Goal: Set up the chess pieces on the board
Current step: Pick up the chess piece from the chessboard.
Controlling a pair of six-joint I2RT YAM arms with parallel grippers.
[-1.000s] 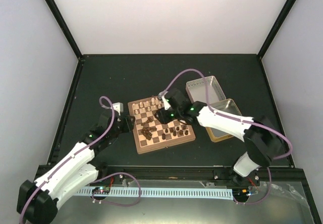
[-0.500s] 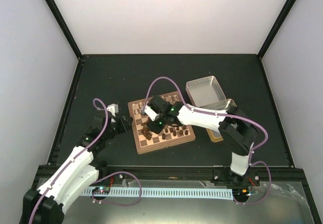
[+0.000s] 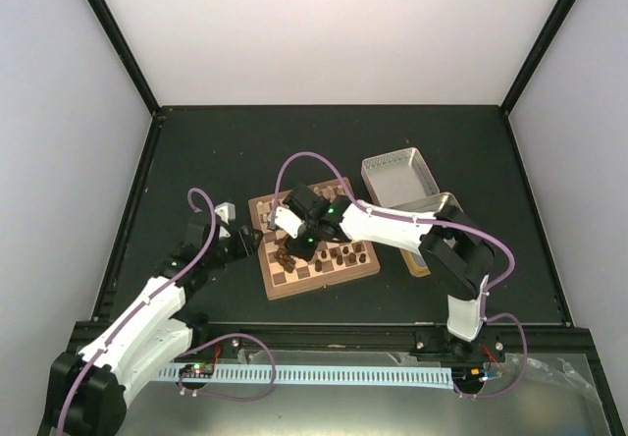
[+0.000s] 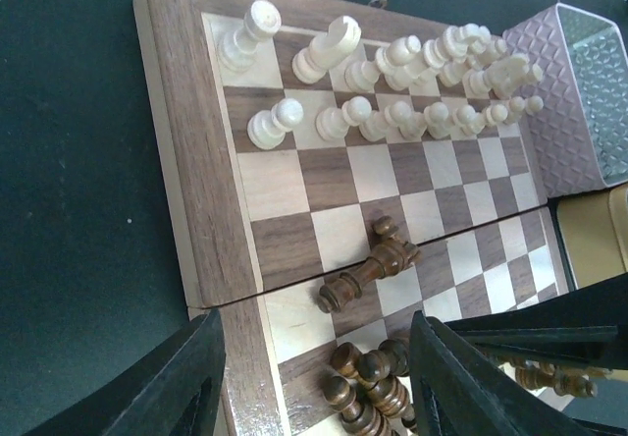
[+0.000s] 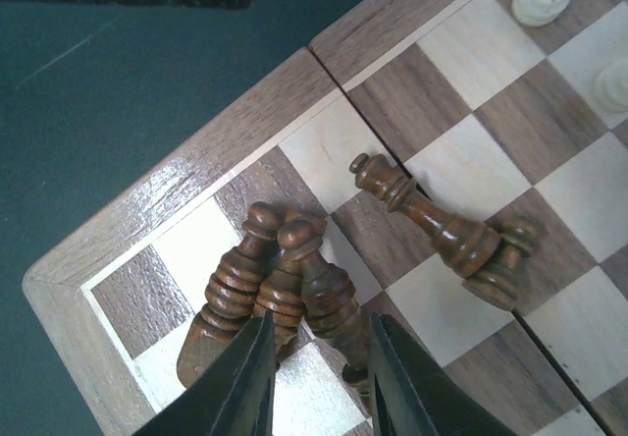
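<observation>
Biggest of all, the dark desk [image 3: 196,161], under everything. Next, two white arms bolted at its near edge: the left arm [image 3: 147,308] reaching up to the left side of the board, the right arm [image 3: 392,228] bent across from the right. In the middle of the desk, the board [image 3: 319,288], lying flat, with light and brown squares and a brown rim. Just off its far right corner, a silver tin half [image 3: 397,176]. Close by that, a second tin half [image 4: 594,240], yellowish. Then the left fingers [image 4: 186,377], over the board's left rim. Spread wide apart. Hold nothing. Then the right fingers [image 5: 250,377], low over the near left corner of the board. Stand close together, one on each side of a dark piece, with a little gap showing. Cannot tell if squeezing that piece or not. Smallest of all, the chess pieces, all on the board. Pale pieces [image 4: 276,122] in two neat rows along the far side, all upright. Three dark pieces [image 5: 294,289] tipped over and leaning on each other in the near left corner. Next to them, one long dark piece [image 5: 422,220] flat on its side, touching a little dark one [image 5: 505,259]. More dark ones [image 3: 339,254] further right on the near half of the board, too small to tell which.
</observation>
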